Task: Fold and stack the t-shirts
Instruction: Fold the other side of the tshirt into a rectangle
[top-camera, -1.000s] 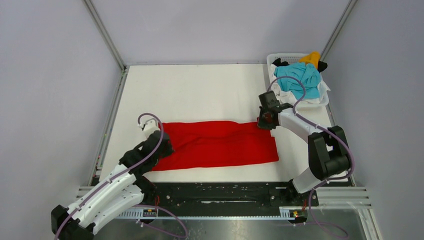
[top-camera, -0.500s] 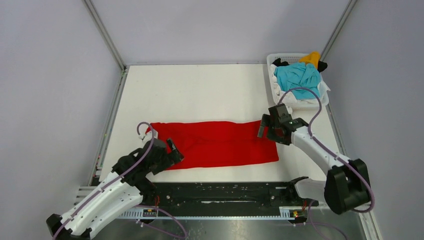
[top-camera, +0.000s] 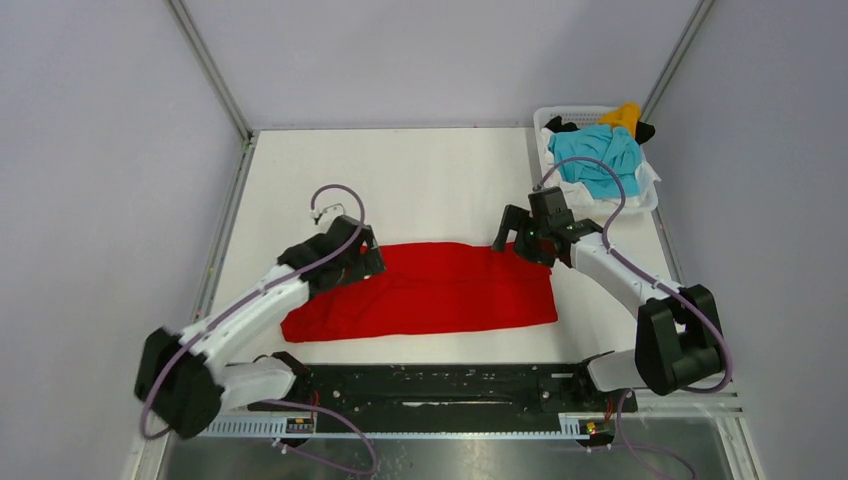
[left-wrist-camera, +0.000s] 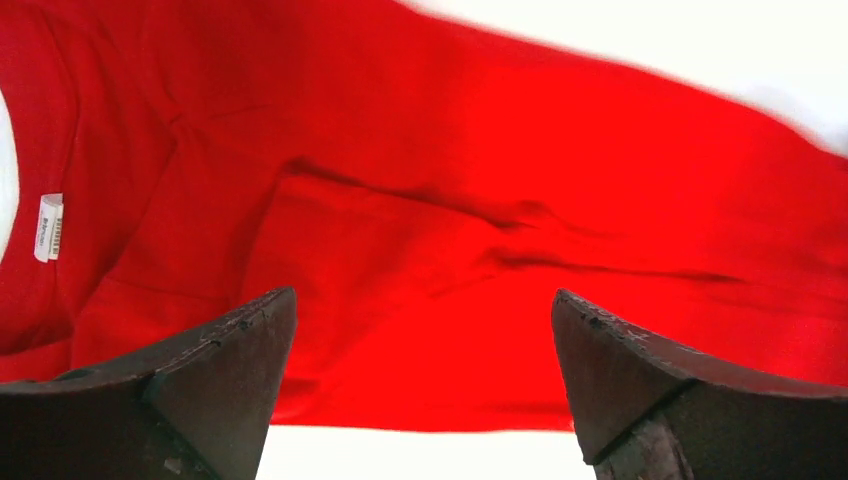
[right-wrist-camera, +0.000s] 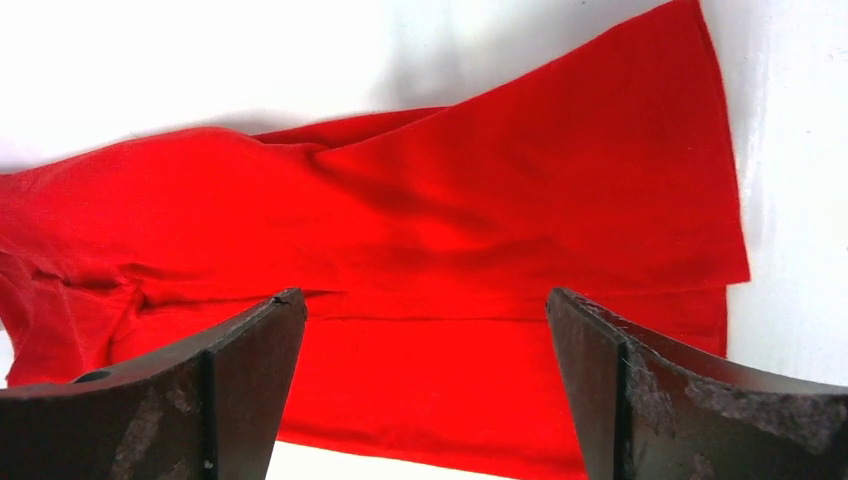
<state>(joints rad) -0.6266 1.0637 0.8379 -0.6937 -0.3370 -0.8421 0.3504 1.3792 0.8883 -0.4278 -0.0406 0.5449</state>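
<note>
Red t-shirt (top-camera: 430, 290) shows a white tag (left-wrist-camera: 48, 228), print seemingly illegible; left claw (left-wrist-camera: 420, 300) and right claw (right-wrist-camera: 425, 295) gape empty.

Arm shells: left arm (top-camera: 250, 308) and right arm (top-camera: 615, 272) white, joints black.
Cables (top-camera: 337, 187): lilac, looping just behind each wrist.
Fingers: left gripper (left-wrist-camera: 422, 300) and right gripper (right-wrist-camera: 425, 297) carry dark, scuffed wedges.

The left gripper (top-camera: 366, 257) is hovering over the red t-shirt's (top-camera: 440, 295) far left end, the right gripper (top-camera: 508, 232) over its far right corner.
</note>
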